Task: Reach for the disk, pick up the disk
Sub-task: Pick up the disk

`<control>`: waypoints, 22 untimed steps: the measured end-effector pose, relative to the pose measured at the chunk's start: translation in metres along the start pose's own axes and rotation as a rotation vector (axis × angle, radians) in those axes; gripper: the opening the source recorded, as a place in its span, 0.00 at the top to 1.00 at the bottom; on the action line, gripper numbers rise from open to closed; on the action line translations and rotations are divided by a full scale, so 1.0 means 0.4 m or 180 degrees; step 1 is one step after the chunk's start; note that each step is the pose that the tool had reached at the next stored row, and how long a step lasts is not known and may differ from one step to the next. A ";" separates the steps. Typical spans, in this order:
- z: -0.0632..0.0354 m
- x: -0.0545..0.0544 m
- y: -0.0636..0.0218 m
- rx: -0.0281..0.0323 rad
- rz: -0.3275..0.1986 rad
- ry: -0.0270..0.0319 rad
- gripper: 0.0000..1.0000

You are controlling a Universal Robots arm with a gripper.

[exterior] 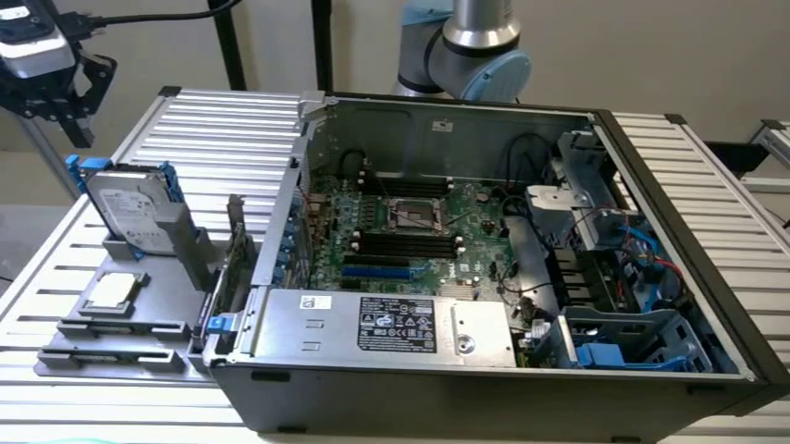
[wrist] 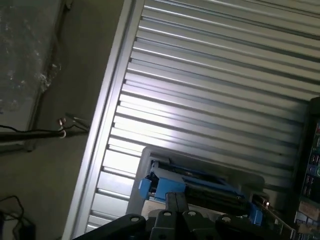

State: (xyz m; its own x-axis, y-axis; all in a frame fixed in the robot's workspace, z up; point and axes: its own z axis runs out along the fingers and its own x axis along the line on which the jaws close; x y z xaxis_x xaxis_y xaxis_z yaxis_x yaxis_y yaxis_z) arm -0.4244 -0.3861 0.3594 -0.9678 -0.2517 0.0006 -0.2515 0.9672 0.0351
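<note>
Gripper (exterior: pixel 70 118) is hanging in the air at the exterior view's upper left, above and beyond the disk (exterior: pixel 128 211), apart from it and touching nothing. Its black fingers are pointing downward, toward the far edge of the ribbed metal table (exterior: pixel 222 120). Black cables (exterior: pixel 148 14) are trailing off the wrist end.

In the wrist view the gripper (wrist: pixel 175 197) is showing its two fingers (wrist: pixel 170 201) pressed flat together, with nothing between them: closed and carrying nothing.

The arm's silver-and-blue joint (exterior: pixel 475 42) is rising behind the open computer case (exterior: pixel 494 393), and the wrist end is reaching out well past the case toward the exterior view's left.

The disk is standing upright on its edge in a grey holder (exterior: pixel 185 242) on the table, near the case's outer wall on the exterior view's left. Its white label is facing the exterior camera, and blue rails (exterior: pixel 172 182) are framing its sides. From the wrist camera the disk (wrist: pixel 200 184) is sitting straight ahead of the closed fingertips, seen edge-on from above, blue at both ends, with table slats beyond it.

A small square silver chip (exterior: pixel 111 289) is lying in a grey tray in front of the disk. A silver labelled power-supply box (exterior: pixel 383 324) is sitting inside the case.
</note>
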 end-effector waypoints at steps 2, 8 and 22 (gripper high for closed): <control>0.000 0.000 0.000 0.0000 -0.0113 0.0004 0.89; 0.000 0.000 0.000 0.0000 -0.0463 0.0016 0.89; 0.000 0.000 0.000 0.0001 -0.1271 0.0044 0.89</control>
State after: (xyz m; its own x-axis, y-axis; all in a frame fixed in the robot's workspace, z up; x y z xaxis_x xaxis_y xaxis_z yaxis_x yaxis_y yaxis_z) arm -0.4243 -0.3861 0.3595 -0.7937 -0.6084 0.0004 -0.6080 0.7932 0.0350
